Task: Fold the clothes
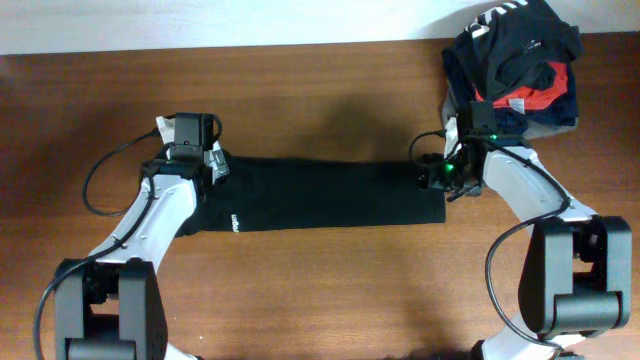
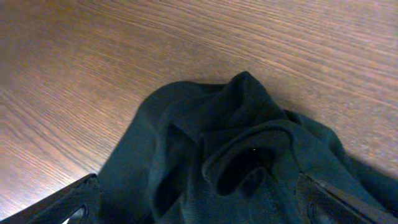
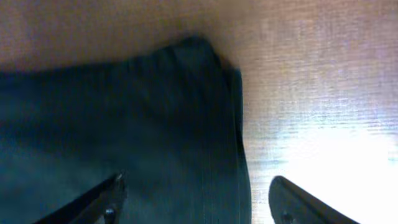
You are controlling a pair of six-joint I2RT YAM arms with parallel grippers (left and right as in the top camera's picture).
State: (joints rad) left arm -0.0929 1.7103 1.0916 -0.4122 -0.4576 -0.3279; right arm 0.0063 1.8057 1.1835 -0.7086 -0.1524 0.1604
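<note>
At the centre of the table (image 1: 320, 90), the black garment (image 1: 320, 195) lies spread in a long flat band between the two arms. The left gripper (image 2: 208, 205) stands at its left end, jaws wide apart, straddling bunched cloth and holding nothing. The right gripper (image 3: 196, 208) sits over the right-hand edge, jaws less wide, empty. A pile of clothes (image 1: 515, 60) waits at the far right corner. The step in hand appears to be taking hold for a fold; the next move calls for the right gripper to descend and close on the cloth edge
</note>
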